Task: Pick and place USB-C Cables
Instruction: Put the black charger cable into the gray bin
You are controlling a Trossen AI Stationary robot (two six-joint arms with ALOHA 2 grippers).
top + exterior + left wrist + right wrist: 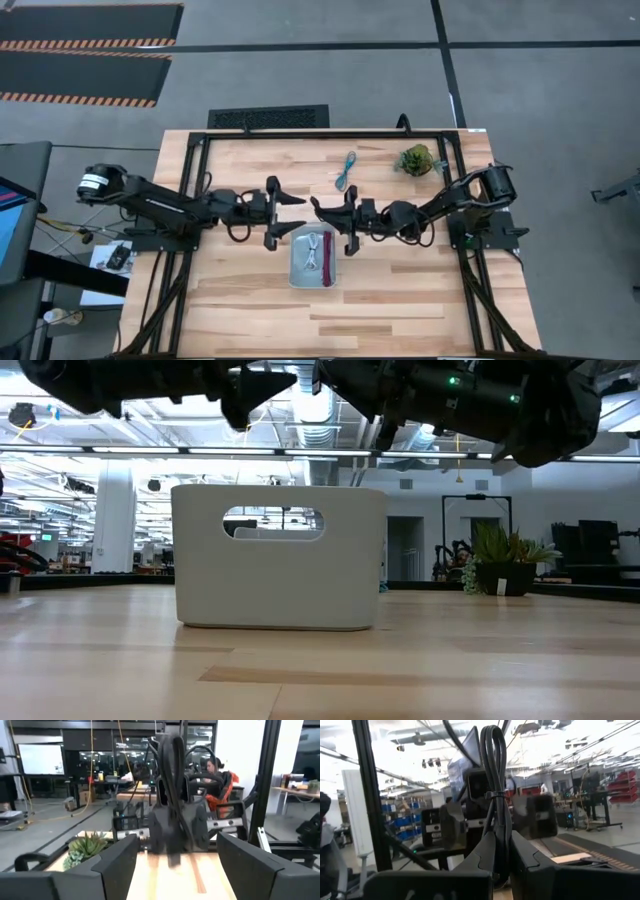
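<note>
One pale grey plastic tray is holding two cables, one white and one dark red, while one teal-blue cable and one green plant are sitting outside it.

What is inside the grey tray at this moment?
In the tray lie a white cable and a dark red cable. The right gripper hangs near its far edge.

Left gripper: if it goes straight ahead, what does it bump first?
Probably the right gripper, which faces the left gripper close by, holding the black cable above the tray.
</note>
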